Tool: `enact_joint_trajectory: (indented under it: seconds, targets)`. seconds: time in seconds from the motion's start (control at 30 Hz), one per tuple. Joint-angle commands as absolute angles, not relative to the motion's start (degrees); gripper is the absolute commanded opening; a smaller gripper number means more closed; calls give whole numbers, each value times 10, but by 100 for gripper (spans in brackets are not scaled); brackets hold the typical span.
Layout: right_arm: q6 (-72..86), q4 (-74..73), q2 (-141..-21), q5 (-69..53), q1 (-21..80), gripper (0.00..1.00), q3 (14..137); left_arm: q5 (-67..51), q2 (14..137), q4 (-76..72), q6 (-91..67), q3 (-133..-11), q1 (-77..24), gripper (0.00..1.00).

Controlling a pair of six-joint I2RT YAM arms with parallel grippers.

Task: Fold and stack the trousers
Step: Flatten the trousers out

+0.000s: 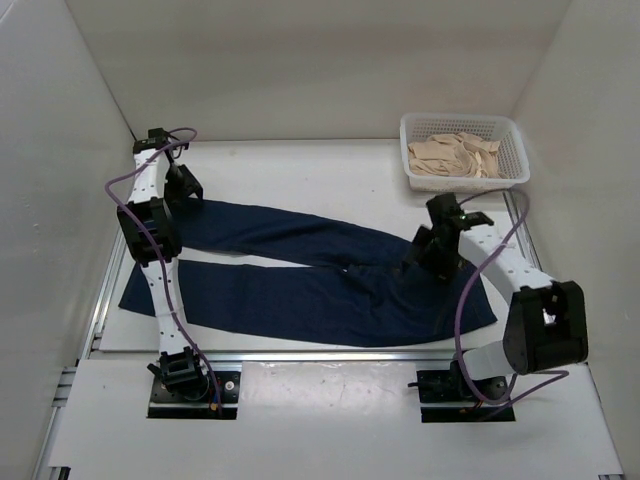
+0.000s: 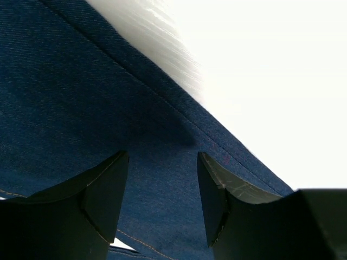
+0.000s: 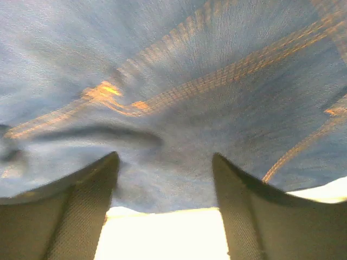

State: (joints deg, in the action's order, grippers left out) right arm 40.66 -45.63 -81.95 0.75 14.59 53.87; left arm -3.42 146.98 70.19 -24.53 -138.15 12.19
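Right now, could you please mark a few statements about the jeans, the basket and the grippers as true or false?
1. The trousers lie unfolded on the table, legs apart. True.
2. The basket is empty. False: it holds beige cloth.
3. The left gripper and right gripper are both open. True.
4. The basket stands at the near left corner. False: it is at the far right.

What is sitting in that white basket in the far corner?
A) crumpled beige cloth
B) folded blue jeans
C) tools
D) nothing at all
A: the basket holds crumpled beige cloth, while the jeans lie spread out on the table.
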Motion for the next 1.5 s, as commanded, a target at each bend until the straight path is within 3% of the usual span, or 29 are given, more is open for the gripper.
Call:
enact_joint_trajectory:
  seconds: [0.0,0.1,0.3,0.53,0.6,0.67,0.7,0.77,0.8,1.23,1.27,1.3,1.33,1.37,1.47]
  targets:
    - [397,-466,-790,122,114,82,642,-47,1410,689,-233,-1372,114,65]
    - [364,-466,-885,111,74,91,731,-47,1396,689,-227,-1367,114,65]
    - [323,-489,-1079,64,46,93,882,-41,1376,684,-216,-1340,109,65]
    - [329,-489,-1136,0,29,93,847,-28,1364,684,-199,-1318,109,65]
    - [335,-474,-1148,-10,29,85,827,-28,1364,684,-199,-1317,109,65]
    - [335,-467,-1154,-16,29,66,821,-28,1364,684,-199,-1317,109,65]
    - [335,-461,-1154,-16,29,36,821,-28,1359,684,-199,-1317,109,65]
    - [335,-454,-1154,-16,29,7,810,-28,1359,684,-199,-1317,109,65]
    - [335,-454,-1147,-16,29,0,810,-28,1354,684,-199,-1312,109,65]
    - [269,-477,-1029,28,29,0,853,-49,1354,679,-215,-1322,109,64]
    - [249,-477,-1029,18,29,29,839,-49,1354,679,-215,-1317,109,64]
    - [249,-484,-1034,11,29,46,831,-49,1354,679,-215,-1311,109,64]
    - [242,-484,-1034,3,29,53,822,-49,1354,679,-215,-1310,109,64]
    - [242,-484,-1034,3,29,68,810,-49,1354,679,-215,-1310,109,64]
    - [242,-484,-1034,-3,24,84,761,-38,1348,679,-215,-1298,109,64]
